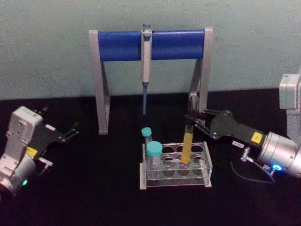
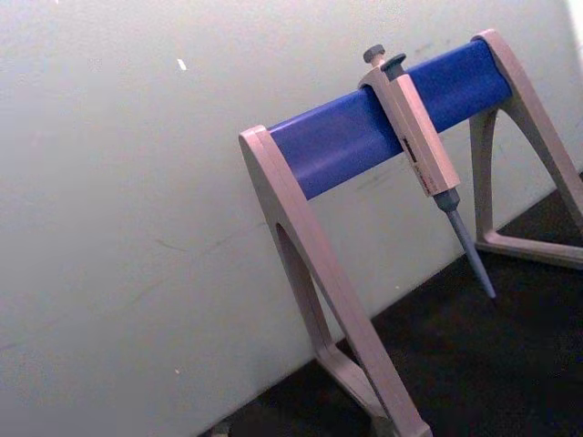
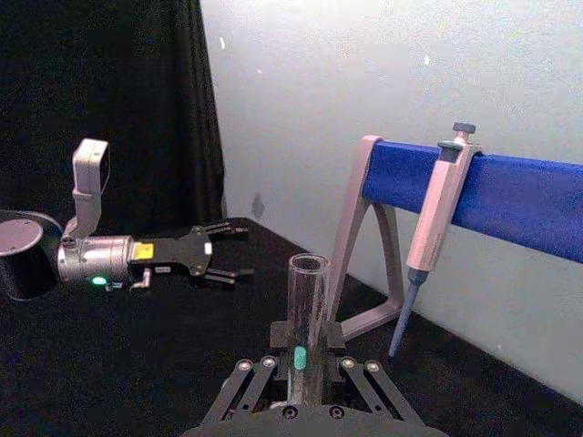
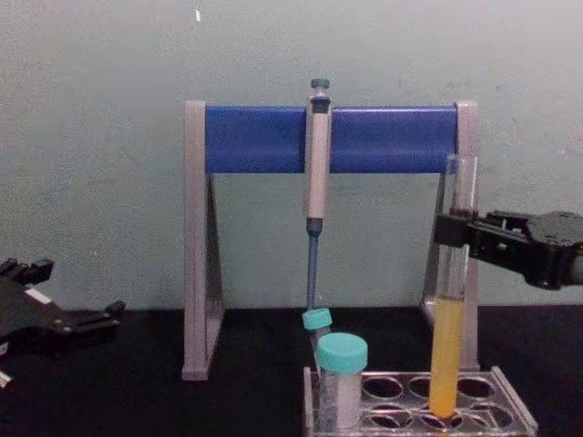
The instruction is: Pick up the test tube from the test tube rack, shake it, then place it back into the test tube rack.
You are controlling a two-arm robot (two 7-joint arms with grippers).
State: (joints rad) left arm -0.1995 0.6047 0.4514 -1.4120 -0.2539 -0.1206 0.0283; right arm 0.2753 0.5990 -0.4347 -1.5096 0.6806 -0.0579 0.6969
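Note:
The test tube (image 1: 187,147) is clear glass with yellow-orange liquid in its lower part. It is held nearly upright with its round bottom over the clear test tube rack (image 1: 207,175). My right gripper (image 1: 191,120) comes in from the right and is shut on the tube's bare upper part. The chest view shows the right gripper (image 4: 453,230) on the test tube (image 4: 446,346), above the test tube rack (image 4: 510,414). In the right wrist view the test tube (image 3: 307,300) rises between my right gripper's fingers (image 3: 266,366). My left gripper (image 1: 71,132) rests open at the far left.
A grey-and-blue pipette stand (image 1: 101,94) spans behind the rack, with a pipette (image 1: 146,61) hanging from its bar. Two teal-capped tubes (image 1: 154,155) stand at the rack's left end. A pale wall closes the back of the black table.

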